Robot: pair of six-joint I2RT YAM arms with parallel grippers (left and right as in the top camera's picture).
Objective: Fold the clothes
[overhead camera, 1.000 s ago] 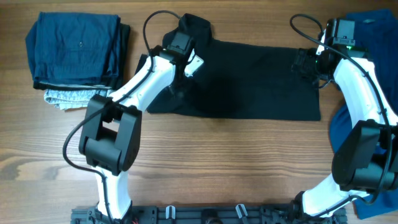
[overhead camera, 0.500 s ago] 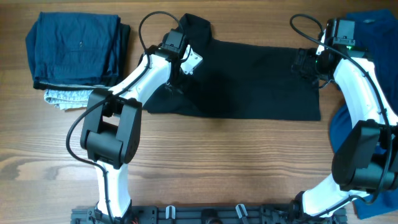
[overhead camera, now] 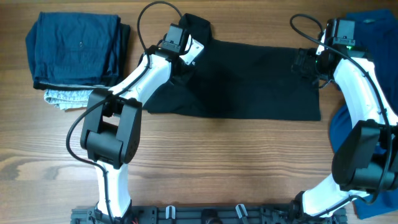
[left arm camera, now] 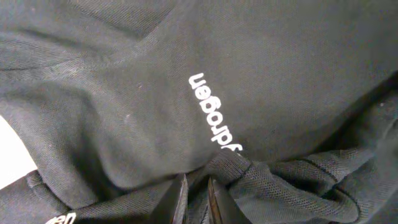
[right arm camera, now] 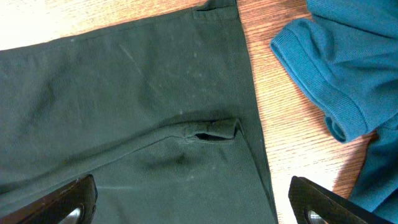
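The black polo shirt point(overhead camera: 249, 81) is spread flat on the bench point(overhead camera: 217, 162), its long axis running across from the left arm's side to the right arm's side. At its collar end the left end effector point(left arm camera: 196, 195) is clamped on a raised pinch of fabric beside the white chest lettering point(left arm camera: 214, 115) (so this arm is judged the better placed to start a fold), while over its hem end the right end effector point(overhead camera: 306, 62) is held wide apart, gripping nothing. Beyond the hem a bright blue shirt point(overhead camera: 367, 37) is heaped, beyond the collar a folded stack point(overhead camera: 74, 50) is set, and no container is seen.

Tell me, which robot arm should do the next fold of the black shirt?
Probably left. The left fingers are pinched shut on a bunch of the black shirt beside the white lettering. The right fingers hang wide open over the shirt's other end, gripping nothing.
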